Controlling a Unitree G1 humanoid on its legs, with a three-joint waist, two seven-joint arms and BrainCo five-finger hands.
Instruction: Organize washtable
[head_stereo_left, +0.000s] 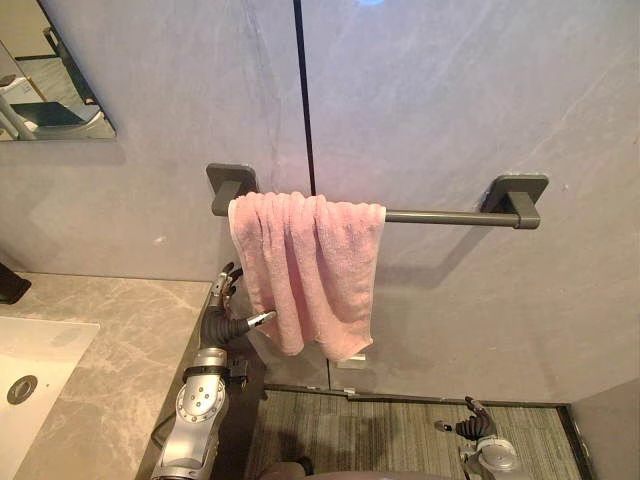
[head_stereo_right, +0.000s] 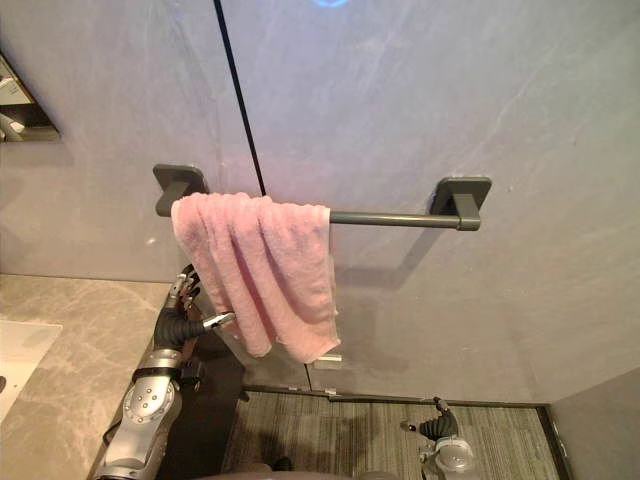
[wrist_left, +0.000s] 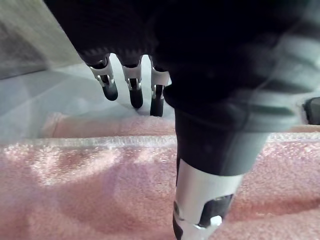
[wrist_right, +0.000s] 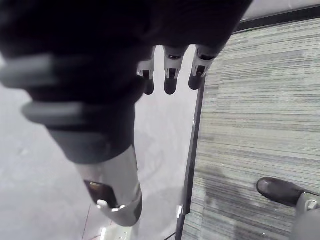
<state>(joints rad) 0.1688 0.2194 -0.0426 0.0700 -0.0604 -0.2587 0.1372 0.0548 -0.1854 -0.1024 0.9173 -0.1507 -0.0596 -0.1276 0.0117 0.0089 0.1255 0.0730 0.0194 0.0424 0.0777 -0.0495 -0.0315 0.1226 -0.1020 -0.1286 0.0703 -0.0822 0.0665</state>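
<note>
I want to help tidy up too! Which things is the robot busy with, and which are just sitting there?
Part of the job:
- pink towel, hanging bunched on the towel bar
- left hand, fingers open, close beside the towel

Just there:
- sink
- stone countertop
- mirror
- right hand, open, low over the floor

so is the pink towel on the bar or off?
On. The pink towel drapes over the bar, bunched in folds at its left end, not spread.
</note>
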